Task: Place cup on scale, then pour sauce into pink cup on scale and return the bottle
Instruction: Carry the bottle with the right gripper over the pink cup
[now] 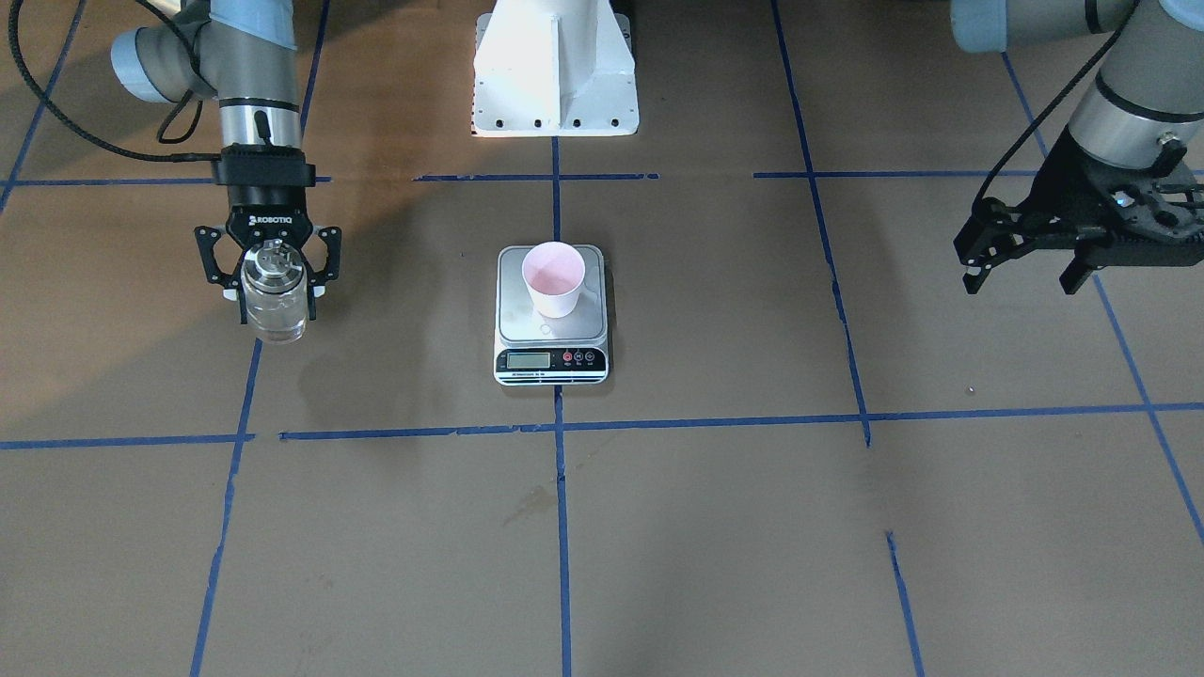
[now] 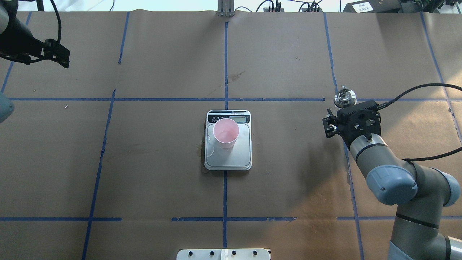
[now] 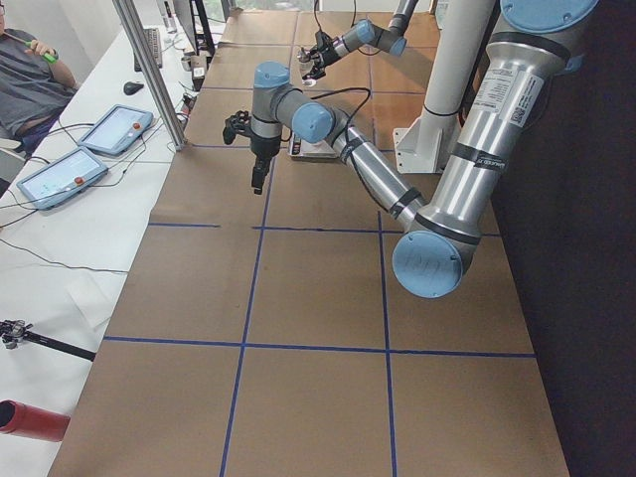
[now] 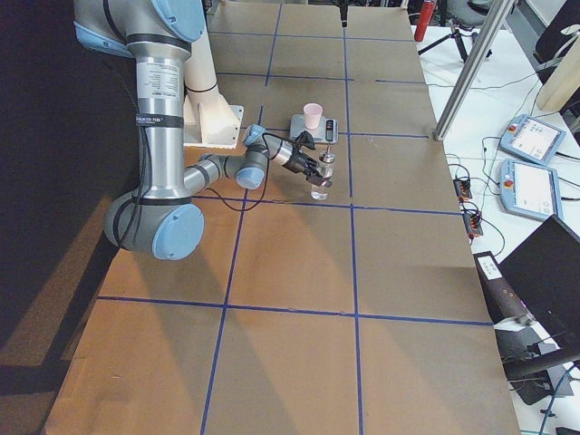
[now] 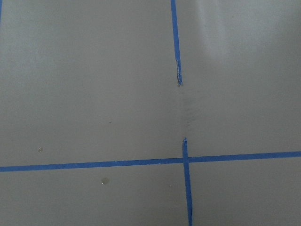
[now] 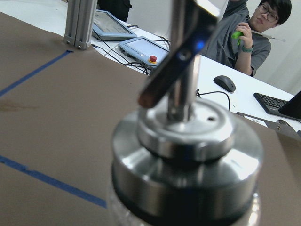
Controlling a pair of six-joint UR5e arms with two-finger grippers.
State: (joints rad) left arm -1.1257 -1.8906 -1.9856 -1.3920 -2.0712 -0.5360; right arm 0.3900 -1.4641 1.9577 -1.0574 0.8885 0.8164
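Note:
The pink cup (image 1: 553, 277) stands upright on the steel platform of the scale (image 1: 551, 329) at the table's middle; it also shows in the overhead view (image 2: 225, 133) on the scale (image 2: 228, 157). My right gripper (image 1: 273, 287) is shut on the clear glass bottle (image 1: 274, 310), held upright well to the robot's right of the scale. Its silver pourer top (image 2: 344, 98) shows from above and fills the right wrist view (image 6: 186, 141). I cannot tell whether its base touches the table. My left gripper (image 1: 1023, 275) is open and empty, raised far off on the robot's left (image 2: 61, 56).
The white robot base mount (image 1: 555, 75) stands behind the scale. Blue tape lines cross the brown paper table cover (image 5: 186, 160). Beyond the table's far edge are control tablets (image 4: 533, 190) and a seated operator (image 6: 249, 33).

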